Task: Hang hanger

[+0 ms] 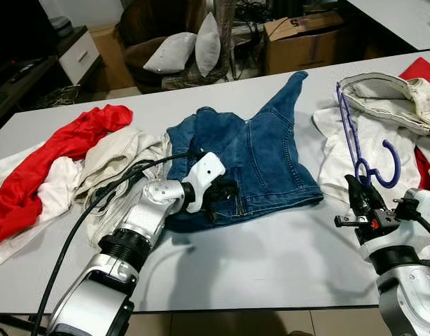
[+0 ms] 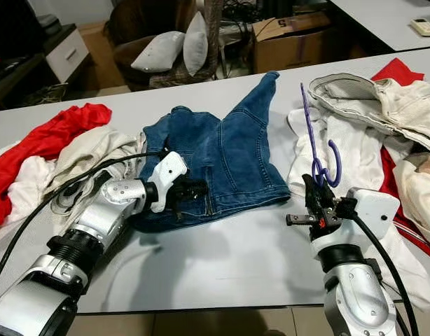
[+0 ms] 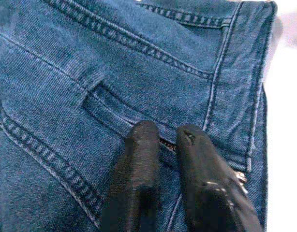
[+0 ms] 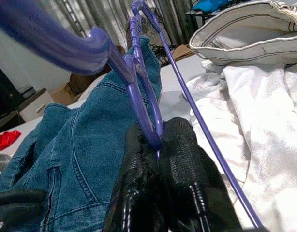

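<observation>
Blue jeans [image 1: 250, 161] lie flat in the middle of the white table [image 1: 271, 259]. My left gripper [image 1: 222, 192] rests on their waistband near the zipper. In the left wrist view its fingertips [image 3: 141, 140] stand almost together, over the denim [image 3: 139, 63]. A purple hanger [image 1: 348, 119] stands tilted above the white clothes at the right, hook end down. My right gripper [image 1: 358, 187] is shut on the hanger's neck just beside the hook. The right wrist view shows the purple wire [image 4: 139, 96] clamped in my right gripper [image 4: 158, 140].
A red cloth [image 1: 61, 154] and cream garments [image 1: 117, 161] are heaped at the table's left. White and red clothes [image 1: 383, 105] are piled at the right. Beyond the table are a cardboard box [image 1: 299, 42] and a chair with pillows [image 1: 180, 49].
</observation>
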`<state>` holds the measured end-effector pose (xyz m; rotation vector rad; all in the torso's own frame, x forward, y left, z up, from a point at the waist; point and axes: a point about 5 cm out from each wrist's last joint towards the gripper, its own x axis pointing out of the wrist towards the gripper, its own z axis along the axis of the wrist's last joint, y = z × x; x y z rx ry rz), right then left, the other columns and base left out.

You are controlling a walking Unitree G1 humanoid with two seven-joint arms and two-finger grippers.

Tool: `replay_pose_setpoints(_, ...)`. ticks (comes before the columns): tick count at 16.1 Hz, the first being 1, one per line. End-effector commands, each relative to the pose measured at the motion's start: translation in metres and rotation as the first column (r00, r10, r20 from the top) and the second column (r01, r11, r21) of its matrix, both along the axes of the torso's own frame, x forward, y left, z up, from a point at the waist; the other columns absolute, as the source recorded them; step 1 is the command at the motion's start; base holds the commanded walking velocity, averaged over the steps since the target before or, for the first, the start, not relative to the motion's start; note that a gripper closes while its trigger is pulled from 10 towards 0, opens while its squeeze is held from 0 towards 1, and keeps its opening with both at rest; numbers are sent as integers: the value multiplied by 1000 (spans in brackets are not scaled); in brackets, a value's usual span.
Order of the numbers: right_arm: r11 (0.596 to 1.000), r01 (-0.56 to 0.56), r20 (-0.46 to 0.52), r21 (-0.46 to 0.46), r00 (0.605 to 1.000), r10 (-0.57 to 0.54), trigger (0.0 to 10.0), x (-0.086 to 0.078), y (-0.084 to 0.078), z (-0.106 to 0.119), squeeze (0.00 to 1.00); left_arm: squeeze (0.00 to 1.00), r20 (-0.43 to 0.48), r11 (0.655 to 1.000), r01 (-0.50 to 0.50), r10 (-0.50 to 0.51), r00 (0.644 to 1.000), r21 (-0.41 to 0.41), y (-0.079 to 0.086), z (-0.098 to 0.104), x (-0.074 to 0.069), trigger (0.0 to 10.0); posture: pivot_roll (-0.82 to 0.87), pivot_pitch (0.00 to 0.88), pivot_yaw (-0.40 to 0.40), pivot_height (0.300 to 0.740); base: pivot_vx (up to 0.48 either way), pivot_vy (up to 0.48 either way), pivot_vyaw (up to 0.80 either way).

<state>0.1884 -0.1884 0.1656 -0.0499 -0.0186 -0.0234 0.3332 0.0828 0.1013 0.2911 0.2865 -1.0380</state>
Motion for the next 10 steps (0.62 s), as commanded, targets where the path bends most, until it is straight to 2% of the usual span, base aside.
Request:
replay_pose_setpoints(1, 999, -1, -69, 36, 998, 4, 10000, -1, 2, -13, 0, 1000, -12, 999, -33, 34, 999, 26, 7, -4, -1, 10000, -146, 0, 243, 740, 0, 0, 0)
replay_pose_setpoints(5, 999, 1, -72, 40, 997, 2, 10000, -2, 4, -14, 0, 1000, -25, 998, -49, 50, 998, 26, 7, -4, -4, 10000, -144, 0, 245, 740, 0, 0, 0)
replay_pose_setpoints(10, 999, -11, -75, 41, 997, 14, 10000, -1, 6, -14, 0, 1000, -91, 998, -54, 52, 994, -23, 7, -5, -14, 10000, -141, 0, 240, 740, 0, 0, 0)
